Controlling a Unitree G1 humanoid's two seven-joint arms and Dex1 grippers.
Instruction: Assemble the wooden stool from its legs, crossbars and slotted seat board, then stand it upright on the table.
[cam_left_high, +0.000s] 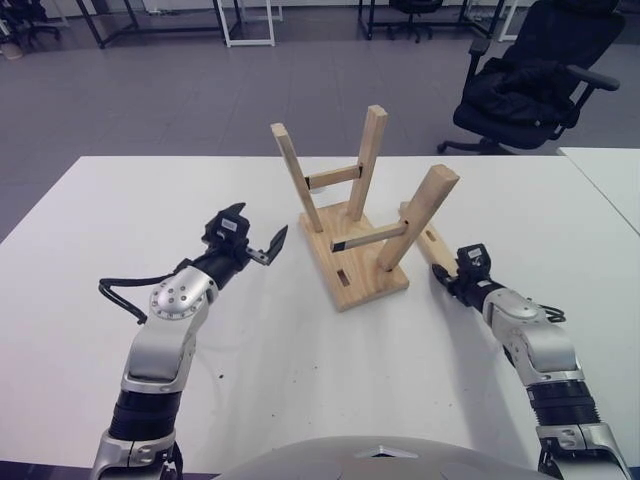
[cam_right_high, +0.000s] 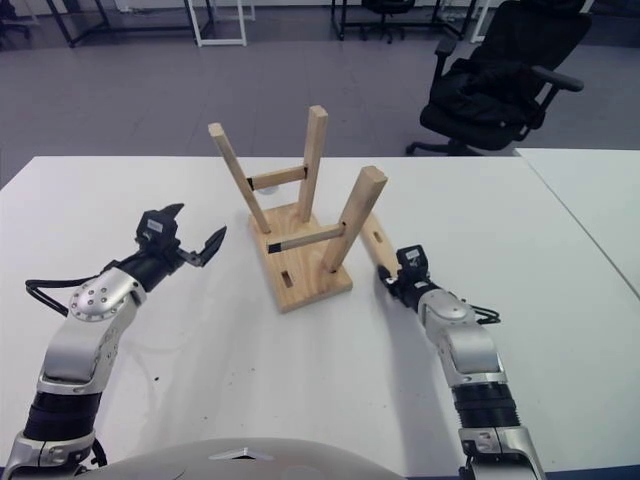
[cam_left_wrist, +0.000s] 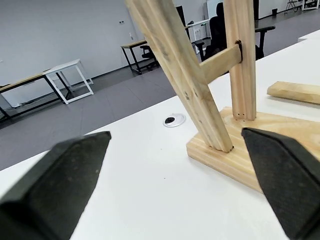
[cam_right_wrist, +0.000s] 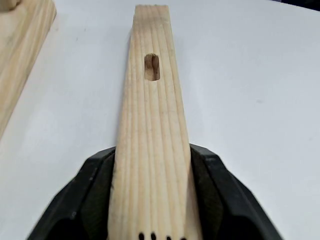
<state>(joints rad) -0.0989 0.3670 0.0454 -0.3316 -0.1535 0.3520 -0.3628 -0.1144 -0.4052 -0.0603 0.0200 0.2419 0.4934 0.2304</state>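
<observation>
The slotted seat board (cam_left_high: 355, 262) lies flat mid-table, with three legs (cam_left_high: 366, 160) standing up from it, two joined by a crossbar and the third holding another whose far end is free. A fourth, loose leg (cam_left_high: 432, 245) lies on the table just right of the board. My right gripper (cam_left_high: 447, 275) is shut on its near end, and the right wrist view shows the leg (cam_right_wrist: 152, 100) clamped between both fingers (cam_right_wrist: 95, 190). My left gripper (cam_left_high: 255, 232) hovers open and holding nothing, a little left of the board. In the left wrist view the board (cam_left_wrist: 240, 160) and a slanted leg (cam_left_wrist: 185, 75) lie beyond its spread fingertips (cam_left_wrist: 60, 185).
The white table (cam_left_high: 150, 210) has free room on the left and along the front. A round cable grommet (cam_left_wrist: 174, 119) sits in the tabletop behind the stool. A black office chair (cam_left_high: 530, 80) stands beyond the far right corner, and a second table (cam_left_high: 610, 180) adjoins on the right.
</observation>
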